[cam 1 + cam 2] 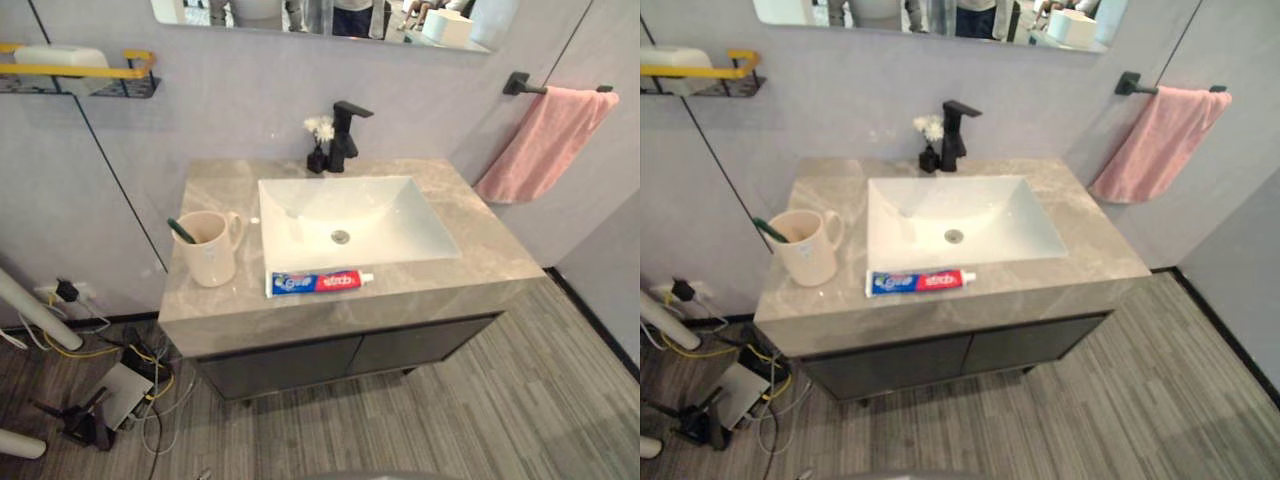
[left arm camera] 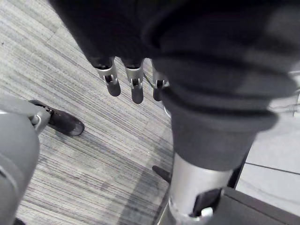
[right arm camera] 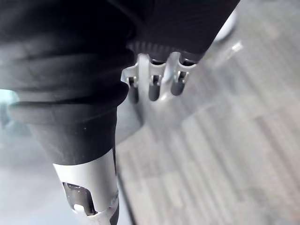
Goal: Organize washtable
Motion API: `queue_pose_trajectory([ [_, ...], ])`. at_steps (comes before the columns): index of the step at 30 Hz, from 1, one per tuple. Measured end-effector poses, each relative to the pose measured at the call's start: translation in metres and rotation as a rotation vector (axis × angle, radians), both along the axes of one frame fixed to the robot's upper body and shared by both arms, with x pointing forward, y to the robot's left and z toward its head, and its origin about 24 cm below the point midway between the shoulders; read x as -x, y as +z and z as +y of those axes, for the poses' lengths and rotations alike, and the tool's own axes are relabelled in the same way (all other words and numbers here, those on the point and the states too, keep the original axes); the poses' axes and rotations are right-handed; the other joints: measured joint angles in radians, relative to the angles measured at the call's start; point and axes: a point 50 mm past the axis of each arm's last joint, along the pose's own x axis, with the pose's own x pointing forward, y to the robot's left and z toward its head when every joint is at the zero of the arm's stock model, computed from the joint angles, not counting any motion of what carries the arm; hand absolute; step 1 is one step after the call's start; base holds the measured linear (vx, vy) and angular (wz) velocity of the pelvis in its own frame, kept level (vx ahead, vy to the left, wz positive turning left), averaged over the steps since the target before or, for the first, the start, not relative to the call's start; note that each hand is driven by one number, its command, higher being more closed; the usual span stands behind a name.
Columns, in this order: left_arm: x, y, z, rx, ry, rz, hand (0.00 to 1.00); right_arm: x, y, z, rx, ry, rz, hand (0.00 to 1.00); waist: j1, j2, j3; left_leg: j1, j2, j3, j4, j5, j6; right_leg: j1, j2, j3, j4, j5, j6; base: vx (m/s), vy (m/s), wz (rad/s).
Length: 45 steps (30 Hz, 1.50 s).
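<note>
A grey stone counter (image 1: 470,275) holds a white sink (image 1: 385,215). A toothpaste tube (image 1: 320,282) lies flat on the counter at the sink's 6 o'clock. A cream cup (image 1: 208,252) with a green toothbrush (image 1: 182,231) stands at 9 o'clock, and a black faucet (image 1: 345,135) at 12. The left hand (image 2: 136,82) and the right hand (image 3: 154,82) hang over the floor, fingers relaxed and empty.

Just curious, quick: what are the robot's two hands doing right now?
Left hand: open, fingers relaxed, holding nothing.
Right hand: open, fingers relaxed, holding nothing.
</note>
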Motion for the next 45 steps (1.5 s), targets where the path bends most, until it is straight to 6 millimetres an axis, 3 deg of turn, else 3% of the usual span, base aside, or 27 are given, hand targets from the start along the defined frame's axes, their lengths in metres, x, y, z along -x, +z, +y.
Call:
queue_pose_trajectory([
  [1,0.0,-0.001,-0.003,0.008,-0.02,0.005,0.0,-0.012,0.015,-0.009,0.079,0.03,0.006,0.0,0.001,0.004,-0.001,-0.004,-0.003,-0.002,0.006,-0.002,0.003,0.0,-0.004,-0.001,0.001,0.0,0.0,-0.05,0.029,0.06],
  [3,0.002,-0.004,-0.014,0.032,-0.101,0.024,0.0,-0.057,0.071,-0.034,0.347,0.08,-0.029,0.0,0.003,0.02,-0.005,-0.024,-0.008,-0.013,0.023,-0.004,0.006,-0.016,-0.009,-0.007,0.014,0.001,0.001,-0.06,0.006,0.1],
  [6,0.006,-0.005,-0.02,0.051,-0.178,0.046,0.0,-0.1,0.105,-0.041,0.48,0.128,-0.082,0.0,0.013,0.026,-0.006,-0.039,-0.006,-0.033,0.039,-0.003,0.006,-0.013,-0.009,-0.024,0.014,0.001,0.001,-0.07,-0.028,0.15],
  [8,0.007,-0.006,-0.022,0.058,-0.218,0.059,0.0,-0.118,0.118,-0.041,0.529,0.188,-0.088,0.0,0.03,0.021,-0.003,-0.048,-0.007,-0.044,0.046,-0.003,0.005,-0.014,-0.01,-0.031,0.014,0.001,0.001,-0.05,-0.023,0.15],
  [11,0.013,-0.006,-0.024,0.06,-0.257,0.083,0.0,-0.152,0.162,-0.035,0.716,0.344,-0.109,0.0,0.039,0.032,-0.001,-0.066,-0.014,-0.073,0.057,-0.003,0.005,-0.005,-0.02,-0.059,0.012,-0.001,-0.001,-0.07,-0.015,0.29],
  [12,0.018,-0.006,-0.023,0.057,-0.256,0.091,0.0,-0.169,0.188,-0.029,0.837,0.451,-0.107,0.0,0.048,0.033,-0.001,-0.069,-0.018,-0.087,0.06,-0.002,0.005,0.002,-0.024,-0.074,0.009,-0.003,-0.002,-0.03,0.001,0.24],
  [14,0.022,-0.006,-0.023,0.059,-0.275,0.105,0.0,-0.187,0.214,-0.02,0.957,0.576,-0.118,0.0,0.057,0.032,0.0,-0.07,-0.021,-0.1,0.06,-0.001,0.004,0.008,-0.026,-0.084,0.008,-0.004,-0.003,-0.02,0.002,0.21],
  [15,0.028,-0.006,-0.024,0.064,-0.288,0.12,0.0,-0.208,0.241,-0.004,1.078,0.705,-0.144,0.0,0.06,0.028,0.002,-0.073,-0.023,-0.107,0.063,0.0,0.004,0.012,-0.029,-0.093,0.006,-0.004,-0.003,-0.02,0.004,0.19],
  [18,0.029,-0.005,-0.023,0.073,-0.295,0.115,0.0,-0.234,0.273,0.026,1.241,0.923,-0.185,0.0,0.061,0.015,0.006,-0.086,-0.029,-0.143,0.079,0.002,0.004,0.022,-0.036,-0.13,0.001,-0.005,-0.001,0.01,0.001,0.33],
  [20,0.025,-0.004,-0.02,0.062,-0.319,0.103,0.0,-0.248,0.284,0.046,1.305,1.046,-0.221,0.0,0.068,0.003,0.014,-0.096,-0.031,-0.157,0.091,0.004,0.007,0.025,-0.037,-0.143,0.001,-0.005,-0.001,0.03,0.002,0.26],
  [26,0.018,-0.002,-0.016,0.042,-0.353,0.075,0.0,-0.285,0.288,0.104,1.444,1.482,-0.135,0.0,0.095,-0.021,0.046,-0.136,-0.039,-0.21,0.118,0.004,0.007,0.028,-0.042,-0.193,0.006,-0.002,-0.005,0.01,0.0,0.26],
  [30,0.022,-0.003,-0.023,0.072,-0.385,0.082,0.0,-0.294,0.268,0.129,1.466,1.749,-0.003,0.0,0.117,-0.017,0.053,-0.157,-0.041,-0.243,0.123,0.006,0.01,0.024,-0.041,-0.234,0.012,0.023,-0.015,0.01,0.012,0.23],
  [37,0.026,-0.005,-0.035,0.102,-0.381,0.073,0.0,-0.298,0.252,0.15,1.474,1.97,0.095,0.0,0.128,-0.024,0.083,-0.195,-0.056,-0.271,0.126,0.025,0.032,0.018,-0.048,-0.263,-0.022,0.086,-0.012,-0.03,0.033,0.14],
  [45,0.02,-0.005,-0.036,0.106,-0.38,0.034,0.0,-0.298,0.242,0.158,1.458,2.071,0.136,0.0,0.148,-0.042,0.117,-0.235,-0.069,-0.294,0.103,0.071,0.024,-0.016,-0.057,-0.296,-0.028,0.086,-0.012,-0.09,-0.023,0.08],
])
